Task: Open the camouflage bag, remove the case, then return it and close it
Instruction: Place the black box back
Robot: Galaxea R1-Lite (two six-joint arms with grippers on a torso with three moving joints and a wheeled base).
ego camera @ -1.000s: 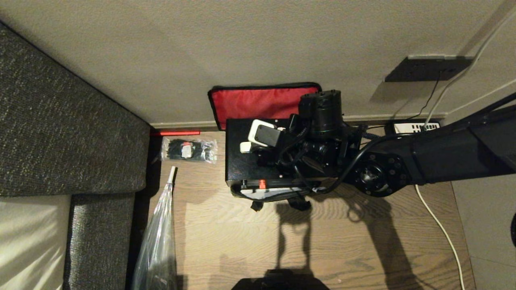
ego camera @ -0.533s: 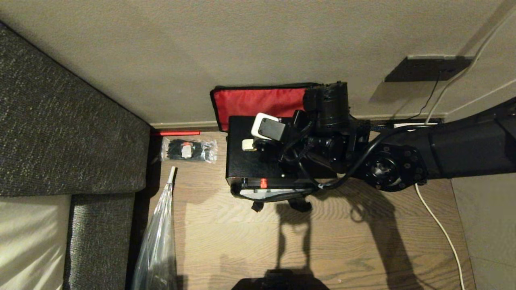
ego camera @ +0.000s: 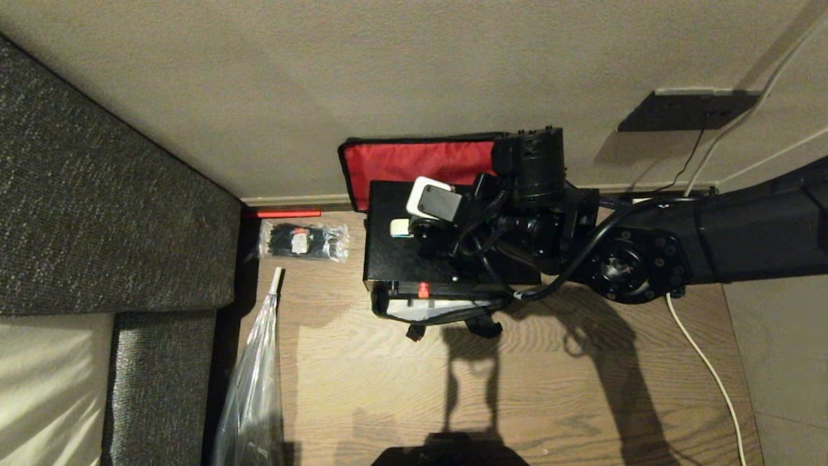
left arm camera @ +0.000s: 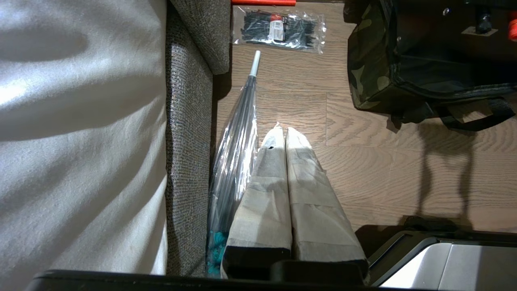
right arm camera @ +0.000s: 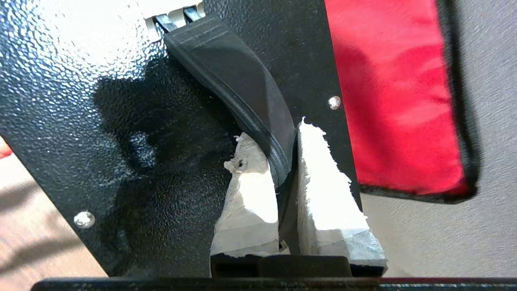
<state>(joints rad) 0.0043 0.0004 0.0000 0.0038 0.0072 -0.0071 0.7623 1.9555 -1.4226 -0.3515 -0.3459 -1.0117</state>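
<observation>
The camouflage bag (ego camera: 427,312) stands open on the wood floor by the wall, its red lid lining (ego camera: 414,165) leaning back against the wall. The black case (ego camera: 388,259) sits tilted over the bag's mouth, a red spot on its near edge, with a strip of the bag's grey-white inside showing below it. My right gripper (right arm camera: 278,137) is shut on the case's black handle (right arm camera: 234,76); in the head view this gripper (ego camera: 404,230) is over the case's top face. The left gripper (left arm camera: 282,133) hangs shut and empty above the floor, left of the bag (left arm camera: 371,60).
A grey sofa (ego camera: 97,194) fills the left side. A clear packet of black ties (ego camera: 303,241) and a long clear plastic sleeve (ego camera: 255,382) lie on the floor between sofa and bag. A white cable (ego camera: 705,362) runs along the floor at the right, below a wall socket (ego camera: 686,110).
My right arm has carried the case slightly toward the wall and to the right, and a little more of the bag's pale inside shows below it. The left arm has stayed still.
</observation>
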